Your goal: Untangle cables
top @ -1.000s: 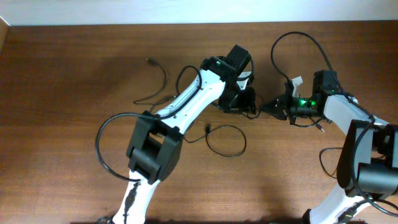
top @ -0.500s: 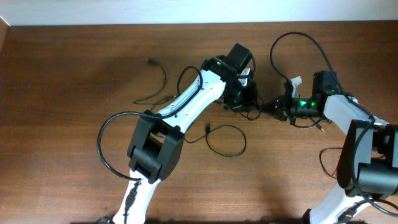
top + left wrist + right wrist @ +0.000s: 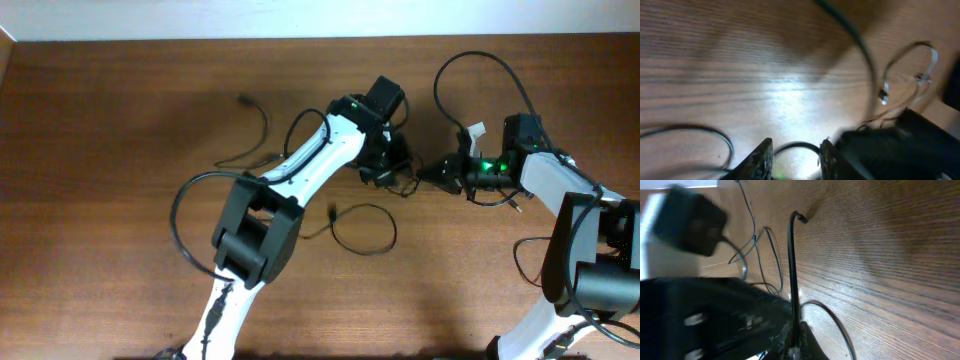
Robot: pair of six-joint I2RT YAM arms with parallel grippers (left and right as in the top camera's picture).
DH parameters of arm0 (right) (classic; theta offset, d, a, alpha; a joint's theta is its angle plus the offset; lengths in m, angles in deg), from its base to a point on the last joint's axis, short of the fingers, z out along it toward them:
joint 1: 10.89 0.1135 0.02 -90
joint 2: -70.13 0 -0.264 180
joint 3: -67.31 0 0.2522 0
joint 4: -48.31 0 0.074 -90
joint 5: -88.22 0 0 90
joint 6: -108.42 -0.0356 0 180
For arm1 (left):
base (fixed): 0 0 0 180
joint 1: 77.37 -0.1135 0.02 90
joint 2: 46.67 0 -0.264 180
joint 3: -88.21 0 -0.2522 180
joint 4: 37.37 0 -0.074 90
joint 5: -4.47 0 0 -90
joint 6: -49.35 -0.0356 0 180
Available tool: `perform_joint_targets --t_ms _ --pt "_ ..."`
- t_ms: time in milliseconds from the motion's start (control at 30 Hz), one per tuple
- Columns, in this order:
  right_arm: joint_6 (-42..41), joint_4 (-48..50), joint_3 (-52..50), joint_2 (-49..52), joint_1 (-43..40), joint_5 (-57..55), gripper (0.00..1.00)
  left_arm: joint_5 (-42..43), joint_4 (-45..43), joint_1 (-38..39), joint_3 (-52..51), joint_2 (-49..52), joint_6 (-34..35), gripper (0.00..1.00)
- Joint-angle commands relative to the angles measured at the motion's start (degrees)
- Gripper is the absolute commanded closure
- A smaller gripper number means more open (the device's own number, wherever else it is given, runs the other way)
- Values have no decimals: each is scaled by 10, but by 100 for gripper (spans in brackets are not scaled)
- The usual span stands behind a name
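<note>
The cables are thin black wires on the brown table (image 3: 120, 230). A tangle (image 3: 405, 186) lies between my two grippers. One loop (image 3: 365, 230) with a plug end trails toward the front, and another strand (image 3: 262, 130) runs off to the left. My left gripper (image 3: 393, 170) (image 3: 795, 157) hovers low over the tangle with its fingers apart, and an arch of cable (image 3: 797, 145) spans the gap between the tips. My right gripper (image 3: 428, 175) (image 3: 795, 344) is shut on a cable (image 3: 791, 270) that runs straight out to a bent end.
A light thin wire with a metal tip (image 3: 883, 95) curls at the right of the left wrist view. The right gripper's dark body (image 3: 900, 150) sits close beside the left fingers. The table's back edge (image 3: 200, 39) meets a white wall. The thick arm cables (image 3: 480, 58) loop above the right arm.
The left arm has shifted slightly to the right, and its wrist has turned a little over the tangle. The right arm has held still with its cable.
</note>
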Motion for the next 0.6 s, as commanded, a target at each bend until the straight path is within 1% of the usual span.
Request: perform_joint_targets --t_ms 0,33,100,200,233,267,333,467,500,567 --pt "14 2 -3 6 -3 14 96 9 -13 -2 -2 12 15 76" --pt "19 2 -3 6 -3 14 96 9 -21 -3 -2 12 15 74" --pt "28 2 -3 6 -3 14 96 11 -39 -8 -2 12 22 65" --pt "29 2 -3 6 -3 14 96 11 -40 -12 -2 12 25 59" --pt "49 2 -3 6 -3 17 96 12 -40 -12 -2 12 25 53" --pt "64 2 -3 6 -3 16 96 28 -40 -12 -2 12 25 52" --pt "78 2 -3 6 -3 17 96 74 -42 -12 -2 12 25 59" --pt "88 2 -3 6 -3 17 96 181 -40 -13 -2 12 26 60" --pt "88 2 -3 6 -3 17 96 196 -38 -12 -2 12 25 62" --pt "88 2 -3 6 -3 36 96 192 -30 -12 -2 12 26 59"
